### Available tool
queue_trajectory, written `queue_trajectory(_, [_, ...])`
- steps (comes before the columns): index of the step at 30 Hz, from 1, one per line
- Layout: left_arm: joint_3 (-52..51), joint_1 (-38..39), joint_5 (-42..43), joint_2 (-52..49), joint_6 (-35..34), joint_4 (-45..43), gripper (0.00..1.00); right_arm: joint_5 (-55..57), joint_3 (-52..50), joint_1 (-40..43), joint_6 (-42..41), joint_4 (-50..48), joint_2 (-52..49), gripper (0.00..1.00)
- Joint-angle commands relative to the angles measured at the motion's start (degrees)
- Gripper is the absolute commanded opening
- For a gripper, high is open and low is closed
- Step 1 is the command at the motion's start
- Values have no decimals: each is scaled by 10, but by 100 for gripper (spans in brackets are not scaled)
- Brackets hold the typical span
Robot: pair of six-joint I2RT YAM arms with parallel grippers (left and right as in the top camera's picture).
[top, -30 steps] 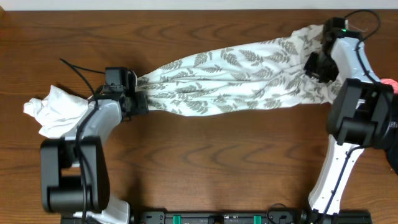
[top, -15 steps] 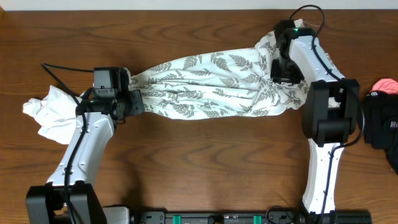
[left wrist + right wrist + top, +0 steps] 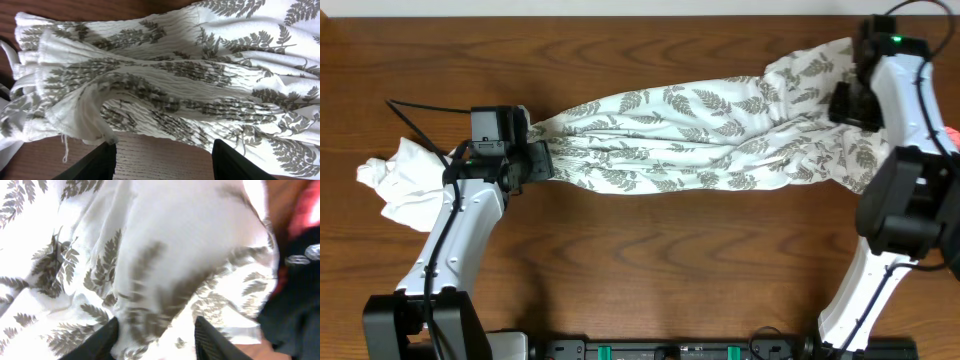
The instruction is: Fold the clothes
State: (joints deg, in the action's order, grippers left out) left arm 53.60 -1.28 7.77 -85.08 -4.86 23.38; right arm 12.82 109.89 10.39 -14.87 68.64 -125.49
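Note:
The clothes lie across the wooden table. The cream fern-print garment is stretched out in a long bunched band from left to right. My left gripper sits at its left end. In the left wrist view it is open, bare wood shows between the fingers, and the gathered hem just touches the left fingertip. My right gripper is at the garment's far right end. There it is part open over the fern cloth. A crumpled plain white garment lies at the far left.
A black garment with something red on it lies just right of the fern cloth, near the table's right edge. A cable runs to the left arm. The table's far edge is close behind the garment.
My right gripper has swung back to the right, drawing the garment's right end out longer. The left jaws have opened off the garment's left end. The left arm has risen.

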Motion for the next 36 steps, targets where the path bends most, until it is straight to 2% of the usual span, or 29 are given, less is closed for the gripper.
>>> queue_trajectory(1, [3, 1, 2, -7, 1, -1, 62, 9, -2, 16, 4, 6, 5, 40])
queue_trajectory(3, [3, 1, -2, -7, 1, -2, 62, 9, -2, 24, 4, 6, 5, 37])
queue_trajectory(8, [3, 1, -48, -7, 1, -6, 62, 33, -2, 44, 4, 5, 5, 17])
queue_trajectory(10, [3, 1, -58, -7, 1, -5, 61, 35, -2, 54, 4, 1, 5, 12])
queue_trajectory(12, [3, 1, -59, -8, 1, -6, 61, 31, -2, 63, 3, -2, 5, 14])
queue_trajectory(13, [3, 1, -59, -9, 1, -7, 61, 23, -2, 67, 4, -5, 5, 23])
queue_trajectory(15, [3, 1, -58, -16, 1, -12, 61, -13, -2, 73, 5, -18, 5, 54])
queue_trajectory(17, [3, 1, -58, -27, 1, -15, 64, -64, -2, 78, 4, -34, 5, 71])
queue_trajectory(19, [3, 1, -58, -45, 1, -23, 68, -112, -2, 83, -8, -53, 5, 81])
queue_trajectory(22, [3, 1, -56, -75, 1, -40, 72, -124, -2, 89, -75, -68, 5, 82])
queue_trajectory(23, [3, 1, -56, -89, 1, -45, 72, -124, -2, 91, -90, -70, 5, 79])
queue_trajectory(24, [3, 1, -56, -98, 1, -46, 72, -124, -2, 92, -93, -69, 5, 62])
queue_trajectory(25, [3, 1, -51, -107, 1, -46, 69, -124, -2, 93, -90, -66, 5, 53])
queue_trajectory(29, [3, 1, -20, -133, 1, -33, 29, -125, -2, 93, -17, -21, 5, 43])
queue_trajectory(32, [3, 1, -21, -137, 1, -30, 14, -158, -2, 93, 36, 13, 5, 35])
queue_trajectory(33, [3, 1, -22, -137, 1, -32, 12, -175, -2, 93, 55, 21, 5, 29])
queue_trajectory(36, [3, 0, -23, -137, 1, -38, 7, -202, -2, 93, 89, 66, 5, 18])
